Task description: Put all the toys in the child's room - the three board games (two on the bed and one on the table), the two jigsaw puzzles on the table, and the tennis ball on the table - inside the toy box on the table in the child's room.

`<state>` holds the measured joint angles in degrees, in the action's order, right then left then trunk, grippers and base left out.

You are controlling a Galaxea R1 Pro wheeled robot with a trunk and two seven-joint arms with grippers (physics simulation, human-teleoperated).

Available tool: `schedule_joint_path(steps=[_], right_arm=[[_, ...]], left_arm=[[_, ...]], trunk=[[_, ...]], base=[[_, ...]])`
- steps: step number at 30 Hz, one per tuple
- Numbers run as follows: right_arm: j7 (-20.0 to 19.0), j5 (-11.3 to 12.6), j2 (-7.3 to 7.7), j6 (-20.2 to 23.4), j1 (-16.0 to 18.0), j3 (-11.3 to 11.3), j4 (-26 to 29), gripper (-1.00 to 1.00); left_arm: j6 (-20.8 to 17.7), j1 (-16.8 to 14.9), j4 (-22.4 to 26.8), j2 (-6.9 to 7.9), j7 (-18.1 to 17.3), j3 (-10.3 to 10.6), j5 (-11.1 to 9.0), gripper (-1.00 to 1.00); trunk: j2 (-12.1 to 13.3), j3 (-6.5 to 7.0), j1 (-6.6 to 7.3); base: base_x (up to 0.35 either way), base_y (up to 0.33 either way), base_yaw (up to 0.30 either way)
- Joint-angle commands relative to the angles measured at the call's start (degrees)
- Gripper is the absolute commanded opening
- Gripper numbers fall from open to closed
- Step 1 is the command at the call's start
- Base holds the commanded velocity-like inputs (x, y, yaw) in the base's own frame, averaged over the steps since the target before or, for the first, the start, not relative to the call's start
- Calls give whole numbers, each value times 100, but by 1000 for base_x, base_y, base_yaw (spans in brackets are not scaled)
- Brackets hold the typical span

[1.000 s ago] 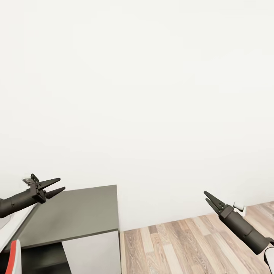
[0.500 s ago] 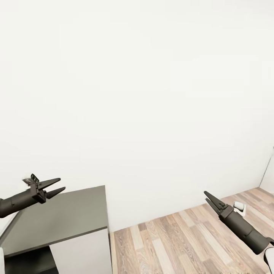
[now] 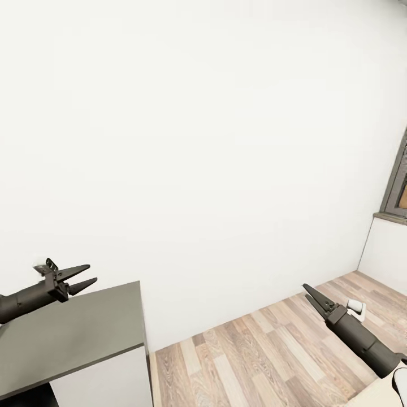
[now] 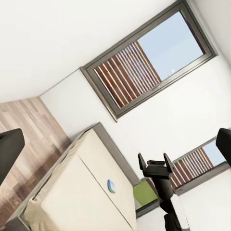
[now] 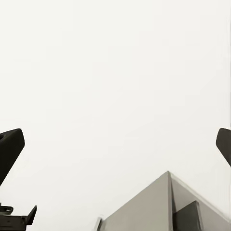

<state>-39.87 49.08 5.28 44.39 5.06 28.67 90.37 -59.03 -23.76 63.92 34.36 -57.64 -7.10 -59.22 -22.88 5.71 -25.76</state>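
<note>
One dark-grey cabinet (image 3: 73, 333) with a white front panel stands against the plain white wall (image 3: 198, 141); wood-plank floor (image 3: 271, 356) lies beside it. Two grippers are visible in the head view. The left gripper (image 3: 85, 275) hangs just above the cabinet's top, jaws parted, grasping nothing. The right gripper (image 3: 310, 295) is well apart from the cabinet, over the floor, fingers wide apart and empty.

In the left wrist view, one bed (image 4: 77, 192) with a beige mattress carries one small blue board game (image 4: 111, 186) on its surface. Two windows (image 4: 144, 62) with slatted blinds are set in the wall beyond the bed.
</note>
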Motion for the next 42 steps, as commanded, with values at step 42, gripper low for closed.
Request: schedule_joint_path(steps=[42], right_arm=[[18, 27, -1, 36, 4, 19, -7, 100]], left_arm=[[-13, -4, -2, 0, -2, -2, 7, 100]], trunk=[[-4, -54, -2]], base=[[0, -47, -119]])
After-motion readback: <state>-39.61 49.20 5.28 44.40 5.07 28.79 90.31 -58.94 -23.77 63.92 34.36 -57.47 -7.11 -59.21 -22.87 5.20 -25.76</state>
